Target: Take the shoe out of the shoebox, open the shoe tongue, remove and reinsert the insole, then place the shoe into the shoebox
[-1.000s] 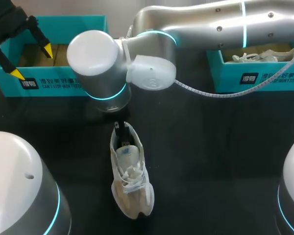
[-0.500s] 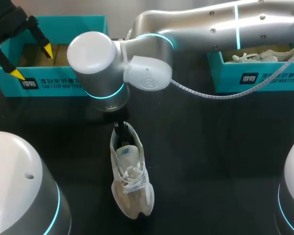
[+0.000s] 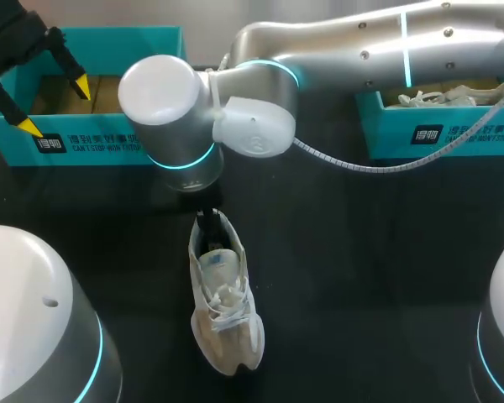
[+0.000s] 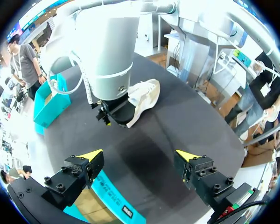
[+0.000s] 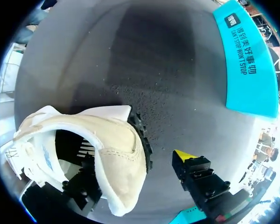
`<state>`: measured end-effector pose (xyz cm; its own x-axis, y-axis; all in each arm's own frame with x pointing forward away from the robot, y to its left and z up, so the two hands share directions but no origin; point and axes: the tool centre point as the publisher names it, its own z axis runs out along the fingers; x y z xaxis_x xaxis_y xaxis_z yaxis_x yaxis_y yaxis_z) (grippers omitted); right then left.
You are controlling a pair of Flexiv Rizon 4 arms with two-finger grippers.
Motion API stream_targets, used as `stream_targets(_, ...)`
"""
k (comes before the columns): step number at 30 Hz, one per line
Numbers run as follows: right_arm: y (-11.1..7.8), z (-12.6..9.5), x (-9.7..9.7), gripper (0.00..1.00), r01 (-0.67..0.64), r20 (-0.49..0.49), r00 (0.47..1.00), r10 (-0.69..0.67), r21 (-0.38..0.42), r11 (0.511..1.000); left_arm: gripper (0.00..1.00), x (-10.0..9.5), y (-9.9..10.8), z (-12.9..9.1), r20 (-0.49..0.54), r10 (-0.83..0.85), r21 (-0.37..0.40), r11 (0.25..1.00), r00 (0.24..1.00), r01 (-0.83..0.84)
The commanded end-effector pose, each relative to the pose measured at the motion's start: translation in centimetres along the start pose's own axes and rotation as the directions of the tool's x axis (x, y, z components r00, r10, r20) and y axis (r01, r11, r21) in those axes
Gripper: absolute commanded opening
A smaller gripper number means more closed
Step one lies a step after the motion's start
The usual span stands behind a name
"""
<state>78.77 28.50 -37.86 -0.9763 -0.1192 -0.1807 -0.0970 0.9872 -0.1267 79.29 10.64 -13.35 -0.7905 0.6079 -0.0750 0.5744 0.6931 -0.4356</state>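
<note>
Overhead, shows the white shoe point(image 3: 225, 311) upright mid-table, the right gripper point(image 3: 206, 221) at its heel, the left gripper point(image 3: 55, 107) spread above the left shoebox point(image 3: 92, 143). From the left wrist, confirms jaws apart, shoe well ahead. From the right wrist, straddles the heel collar, jaws spread, not pinching it.

**Where my three cameras sit**

My head camera looks steeply down from above and behind. My left wrist camera, over the teal cardboard box point(image 3: 92, 138), faces across the black table point(image 3: 361, 252) from afar. My right one hangs close above the cream lace-up shoe point(image 5: 116, 154), which all three share.
</note>
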Motion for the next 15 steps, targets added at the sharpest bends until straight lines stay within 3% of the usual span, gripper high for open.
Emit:
stream_targets(1,0.11,0.11,0.17,0.67,-0.003,0.001,1.0,0.003,-0.002,1.0,1.0,-0.1,0.09,-0.07,-0.004,0.0,-0.001,1.0,1.0,0.0)
stream_targets(3,0.17,0.14,0.19,0.64,-0.005,-0.002,1.0,0.005,-0.002,1.0,1.0,-0.1,0.09,-0.07,-0.004,0.0,-0.001,1.0,1.0,0.0)
stream_targets(9,0.25,0.23,0.24,0.42,-0.008,-0.008,1.0,0.008,0.003,1.0,1.0,-0.1,0.09,-0.07,-0.004,0.0,-0.001,1.0,1.0,0.0)
stream_targets(10,0.26,0.23,0.25,0.29,-0.009,-0.008,1.0,0.009,0.003,1.0,1.0,-0.1,0.09,-0.07,-0.004,0.0,-0.001,1.0,1.0,0.0)
stream_targets(11,0.27,0.23,0.26,0.01,-0.013,-0.008,1.0,0.013,0.004,1.0,1.0,-0.1,0.09,-0.07,-0.004,0.0,-0.001,1.0,1.0,0.0)
stream_targets(15,0.26,-0.06,0.34,0.0,-0.023,-0.002,1.0,0.024,0.008,1.0,1.0,-0.1,0.09,-0.07,-0.004,0.0,-0.001,1.0,1.0,0.0)
